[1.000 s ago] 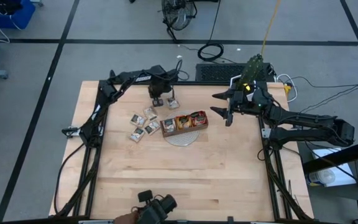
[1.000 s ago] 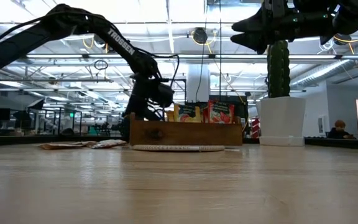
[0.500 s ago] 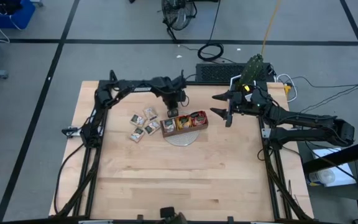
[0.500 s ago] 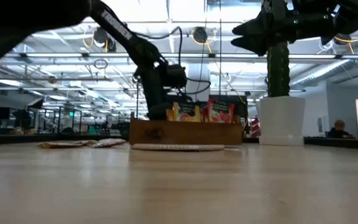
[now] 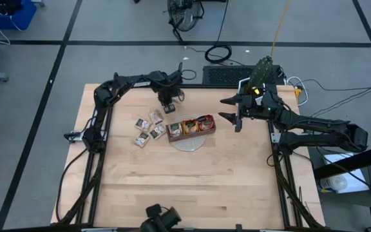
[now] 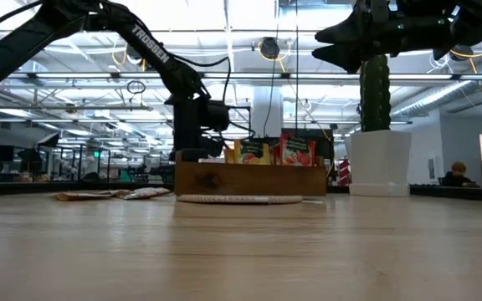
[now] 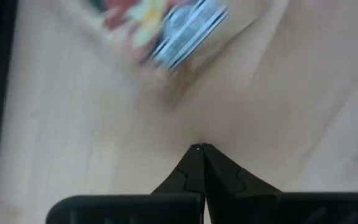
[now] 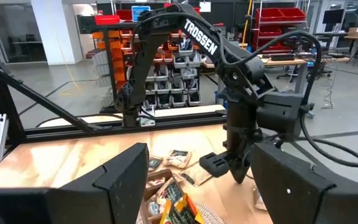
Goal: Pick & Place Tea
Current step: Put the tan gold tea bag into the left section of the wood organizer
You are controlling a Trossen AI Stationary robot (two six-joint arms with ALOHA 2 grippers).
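A brown wooden tray (image 5: 192,135) (image 6: 249,178) stands at the table's middle far side. Tea sachets stand upright in it: beige (image 5: 175,129), orange-yellow (image 5: 189,126) (image 6: 253,150) and red (image 5: 205,122) (image 6: 298,150). Several beige sachets (image 5: 148,127) (image 8: 179,158) lie flat on the table left of it. My left gripper (image 5: 168,108) (image 7: 201,148) (image 8: 229,168) points down just beyond the tray's far left corner, shut, with nothing between its fingers. A blurred red-and-yellow sachet (image 7: 166,31) shows ahead of it. My right gripper (image 5: 227,109) (image 6: 329,46) (image 8: 197,171) hangs open high above the table, right of the tray.
A round white mat (image 5: 189,144) lies under the tray. A cactus in a white pot (image 5: 263,71) (image 6: 379,159) stands at the far right corner, with a black keyboard (image 5: 227,74) beyond the far edge. Bare wood spreads over the table's near half (image 5: 185,187).
My left gripper swung toward the right and near, over the tray's left end, then drew back toward the far left. It now stands about where it was a second ago, more upright. The right arm kept still.
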